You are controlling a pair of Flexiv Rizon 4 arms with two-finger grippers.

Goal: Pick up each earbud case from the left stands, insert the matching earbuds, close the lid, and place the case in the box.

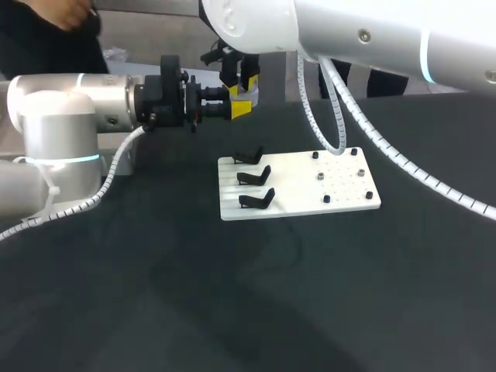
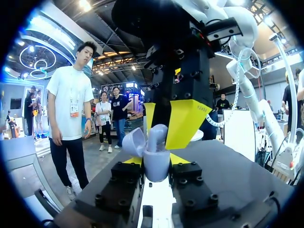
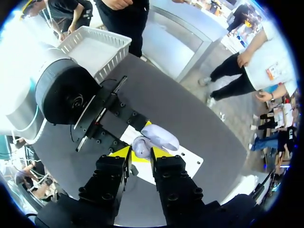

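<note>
Black table [image 1: 232,310] bears white stand plate [image 1: 310,186] mid-surface. Left gripper [image 1: 241,108] clamps open-lidded earbud case [image 2: 156,166] toward far edge; right gripper [image 3: 141,153] hangs just above, grip indiscernible.

— Where's the board?
— The board [image 1: 341,203] lies mid-frame, three stands [image 1: 254,177] in a column on its left part.
— And the grippers?
— Left gripper [image 1: 242,108] and right gripper [image 1: 240,85] meet upper centre, behind the board, the earbud case [image 2: 156,159] between the left one's fingers.
</note>
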